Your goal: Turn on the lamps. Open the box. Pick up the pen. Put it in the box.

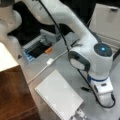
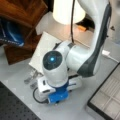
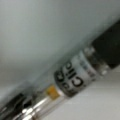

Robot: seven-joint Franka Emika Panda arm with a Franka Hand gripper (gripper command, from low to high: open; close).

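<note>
The pen (image 3: pixel 75 82), black with a silver printed middle band, runs slantwise across the whole wrist view, very close to the camera. In a front view its dark end (image 1: pixel 85 88) sticks out on the table just left of my gripper (image 1: pixel 102 95), which is lowered right onto it. The fingers are hidden under the hand. The box (image 2: pixel 107 98) stands with its lid up at a front view's bottom right, its pale compartments showing. A lamp's cream shade (image 2: pixel 67 11) looks bright. Its cord switch (image 1: pixel 50 61) lies on the table.
A white notebook (image 1: pixel 58 96) lies left of my gripper. A grey tray with a blue edge (image 1: pixel 28 56) and a small orange item (image 1: pixel 48 50) sit further back. Dark wooden furniture (image 1: pixel 15 95) fills a front view's lower left.
</note>
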